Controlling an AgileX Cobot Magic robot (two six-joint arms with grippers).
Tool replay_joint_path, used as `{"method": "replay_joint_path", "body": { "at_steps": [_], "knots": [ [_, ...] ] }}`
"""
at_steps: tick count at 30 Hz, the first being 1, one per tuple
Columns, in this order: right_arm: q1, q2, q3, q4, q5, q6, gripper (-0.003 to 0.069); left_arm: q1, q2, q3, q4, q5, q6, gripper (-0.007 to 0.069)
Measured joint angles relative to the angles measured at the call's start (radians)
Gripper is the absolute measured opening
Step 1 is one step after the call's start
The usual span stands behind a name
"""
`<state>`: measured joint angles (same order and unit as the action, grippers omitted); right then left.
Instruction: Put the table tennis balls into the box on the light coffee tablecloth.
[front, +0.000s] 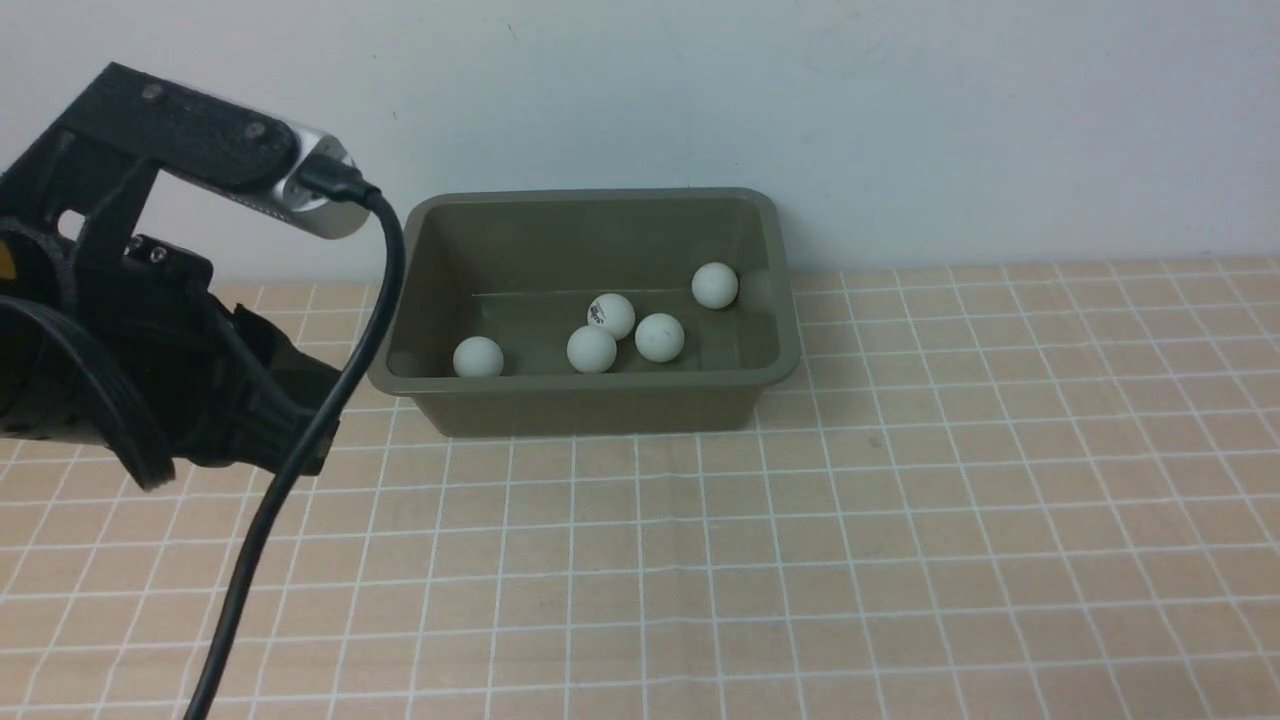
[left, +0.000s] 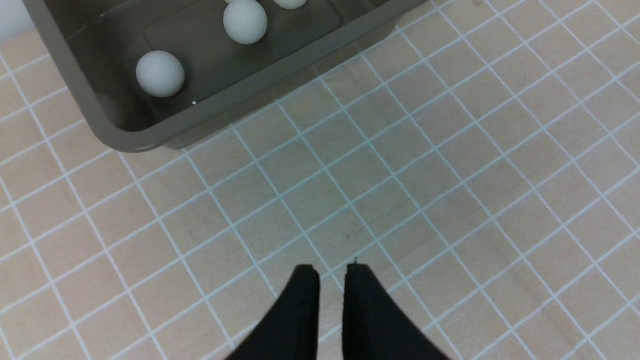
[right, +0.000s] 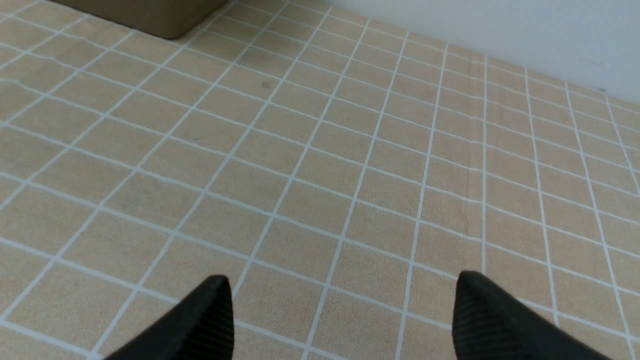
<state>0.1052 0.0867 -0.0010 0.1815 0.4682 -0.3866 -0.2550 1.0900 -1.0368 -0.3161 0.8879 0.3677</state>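
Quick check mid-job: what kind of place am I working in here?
Probably a lab or test bench, not a home: a checked tan tablecloth against a bare white wall, with only an olive box of table tennis balls.

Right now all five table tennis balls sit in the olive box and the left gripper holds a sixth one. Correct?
Not quite. The five table tennis balls are in the box, but the left gripper holds nothing: the left wrist view shows its jaws nearly together over bare tablecloth.
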Motion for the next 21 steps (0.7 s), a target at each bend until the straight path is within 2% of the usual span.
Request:
{"method": "replay_joint_path", "body": {
  "at_steps": [8,12,21],
  "knots": [
    [0.000,0.000,0.000,0.000,0.001,0.001,0.0534,0.000,-0.001,0.000,0.003,-0.009,0.005,0.0024],
    [0.000,0.000,0.000,0.000,0.001,0.001,0.0534,0.034,-0.039,0.015,0.027,-0.044,0.019,0.0024],
    [0.000,0.000,0.000,0.000,0.004,0.000,0.0534,0.274,-0.413,0.320,0.039,-0.296,0.019,0.0024]
  ]
}}
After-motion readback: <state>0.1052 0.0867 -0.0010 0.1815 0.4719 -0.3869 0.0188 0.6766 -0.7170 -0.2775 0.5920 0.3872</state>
